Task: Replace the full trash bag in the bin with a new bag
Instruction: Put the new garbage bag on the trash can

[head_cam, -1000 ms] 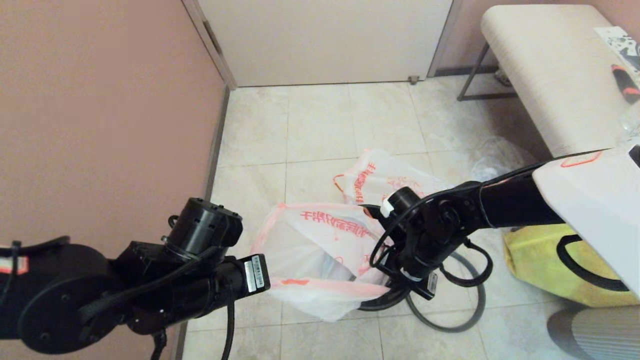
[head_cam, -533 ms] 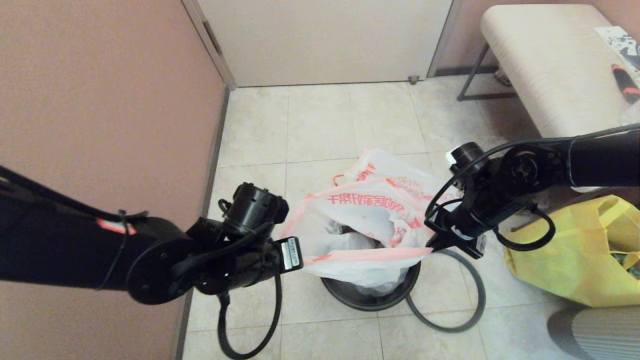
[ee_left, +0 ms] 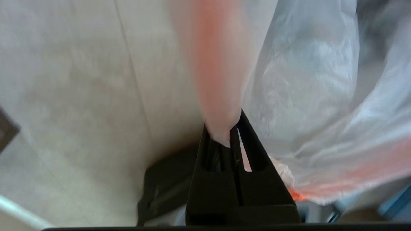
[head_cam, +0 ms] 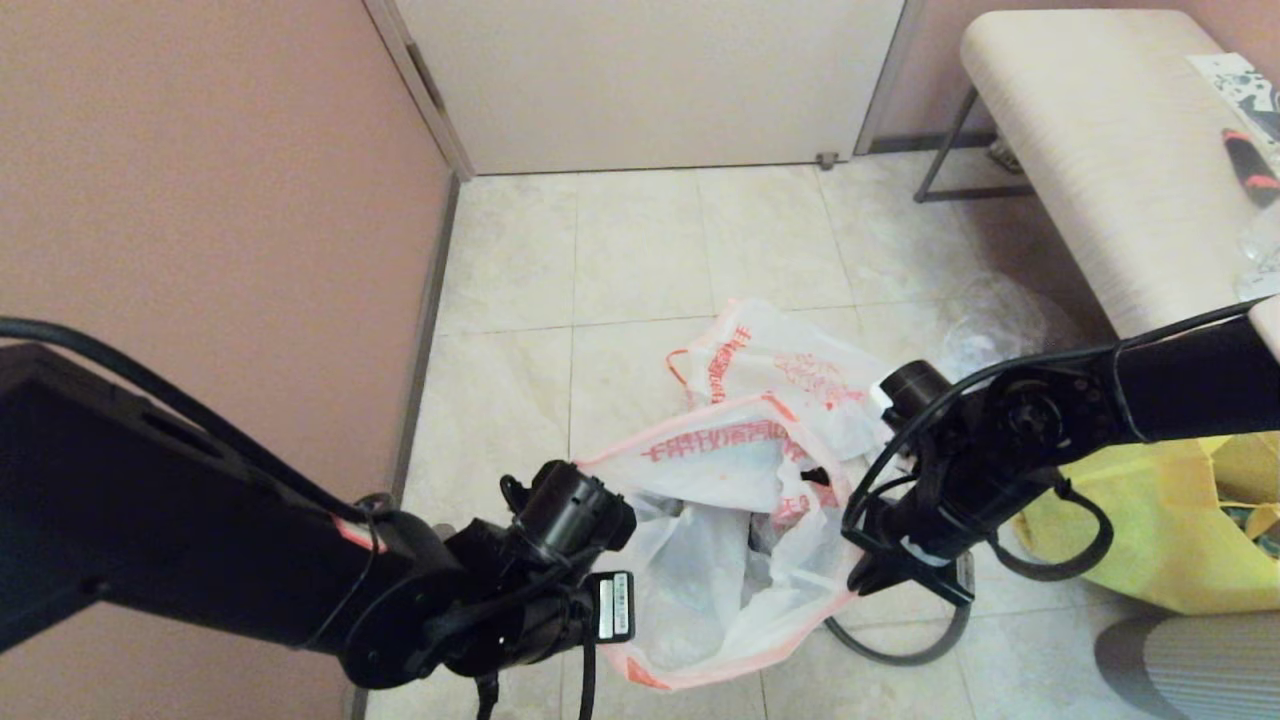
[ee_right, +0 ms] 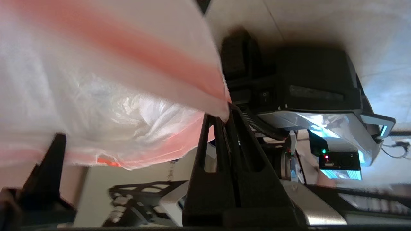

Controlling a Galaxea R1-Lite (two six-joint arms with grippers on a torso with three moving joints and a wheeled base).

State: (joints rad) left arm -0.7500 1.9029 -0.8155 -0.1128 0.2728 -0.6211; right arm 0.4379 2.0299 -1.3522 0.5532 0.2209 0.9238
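Note:
My two grippers hold the new bag [head_cam: 700,560], milky white with a pink-orange edge, spread open between them low over the floor. The left gripper [head_cam: 620,640] [ee_left: 229,128] is shut on its pink-orange rim. At the opposite side the right gripper [head_cam: 862,580] [ee_right: 224,112] is shut on the rim too. The bin lies under the bag; only a dark patch [head_cam: 762,540] shows through. Its grey hoop [head_cam: 900,655] lies on the tiles beside the right gripper. Behind, the full trash bag [head_cam: 770,365] with red-orange print rests on the floor.
A yellow tote [head_cam: 1150,540] stands at the right, with a clear crumpled bag [head_cam: 990,320] beyond it. A cream bench [head_cam: 1100,150] fills the far right. The pink wall [head_cam: 200,200] runs along the left and a door [head_cam: 650,80] closes the back.
Both arms have come toward me, the left one also down, with the bag stretched between them. The bag's mouth now covers the bin, which showed half a second ago.

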